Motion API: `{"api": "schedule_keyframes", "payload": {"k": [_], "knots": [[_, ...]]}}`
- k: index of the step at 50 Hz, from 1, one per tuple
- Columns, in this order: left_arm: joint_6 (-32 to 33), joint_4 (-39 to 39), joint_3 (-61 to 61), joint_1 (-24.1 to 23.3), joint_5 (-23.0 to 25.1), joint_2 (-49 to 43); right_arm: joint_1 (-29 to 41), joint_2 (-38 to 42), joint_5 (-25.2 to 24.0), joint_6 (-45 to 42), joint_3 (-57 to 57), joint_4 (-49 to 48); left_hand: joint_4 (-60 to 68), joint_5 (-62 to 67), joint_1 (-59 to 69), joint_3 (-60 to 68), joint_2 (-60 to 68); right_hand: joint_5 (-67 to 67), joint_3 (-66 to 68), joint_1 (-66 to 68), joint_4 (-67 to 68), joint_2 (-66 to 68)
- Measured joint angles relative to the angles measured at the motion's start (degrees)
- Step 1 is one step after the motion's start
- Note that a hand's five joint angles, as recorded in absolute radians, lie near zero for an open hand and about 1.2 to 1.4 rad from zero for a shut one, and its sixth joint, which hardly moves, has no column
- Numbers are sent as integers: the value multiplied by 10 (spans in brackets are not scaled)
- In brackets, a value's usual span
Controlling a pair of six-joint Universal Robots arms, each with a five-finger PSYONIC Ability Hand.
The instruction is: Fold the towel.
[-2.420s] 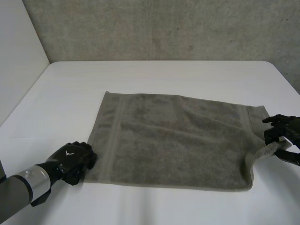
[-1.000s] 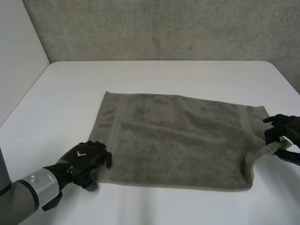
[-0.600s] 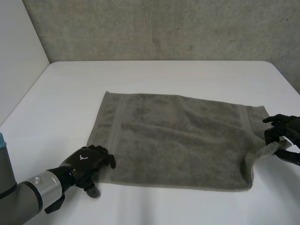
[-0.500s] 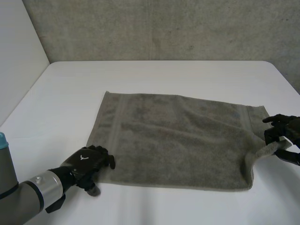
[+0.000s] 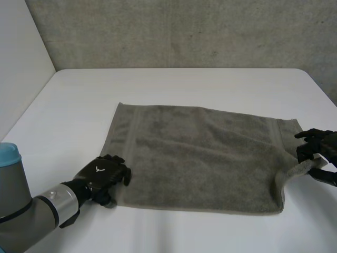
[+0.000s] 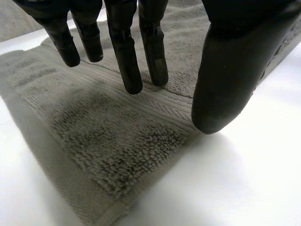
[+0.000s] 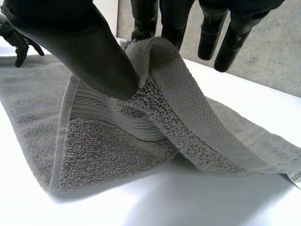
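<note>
the grey towel (image 5: 200, 158) lies flat on the white table (image 5: 184, 84), toward its front edge. right hand (image 5: 318, 151) pinches its right end into a raised ridge, ready to lift; left hand (image 5: 101, 176) poised wide over the near-left corner, likely to grip likewise.

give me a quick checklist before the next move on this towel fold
1. The black right hand pinches the grey-green terry towel at its right edge: ok, thumb clamps a raised fold.
2. The black left hand grips the near left corner: not ok, fingers straight over it, thumb beside the edge.
3. Left fingertips touch the cloth: cannot tell.
4. Towel lies flat between the hands: ok.
5. Whole towel rests on the white table: not ok, right end is held up.
</note>
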Motion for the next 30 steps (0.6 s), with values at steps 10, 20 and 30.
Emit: {"api": "schedule_keyframes", "payload": {"k": [10, 20, 30], "knots": [[1, 0, -4, -10, -1, -12, -1, 0, 0, 0, 0, 0, 0, 14, 16, 0, 16, 0, 0, 0, 0, 0], [1, 2, 1, -11, 0, -9, 0, 0, 0, 0, 0, 0, 0, 159, 150, 0, 163, 0, 0, 0, 0, 0], [0, 6, 13, -19, 0, -15, 0, 0, 0, 0, 2, 0, 0, 227, 221, 0, 225, 0, 0, 0, 0, 0]]}}
